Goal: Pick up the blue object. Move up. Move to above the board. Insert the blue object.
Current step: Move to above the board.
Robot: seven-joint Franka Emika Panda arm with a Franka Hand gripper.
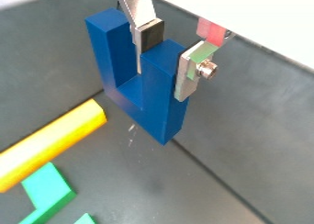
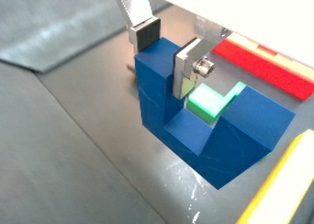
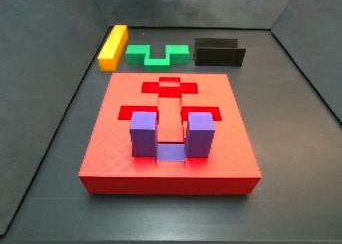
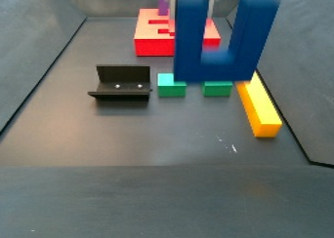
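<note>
One gripper (image 1: 168, 46) clamped on blue object (image 1: 138, 81) prong, lifted

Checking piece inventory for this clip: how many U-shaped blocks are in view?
2. The blue object is held in the gripper, lifted above the floor; the purple block sits in the board. None seems hidden.

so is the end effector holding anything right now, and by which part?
Yes. The end effector is shut on the blue object, its fingers clamping one upright prong near the top, in both wrist views. The block hangs prongs-up, clear of the floor, in a side view.
</note>
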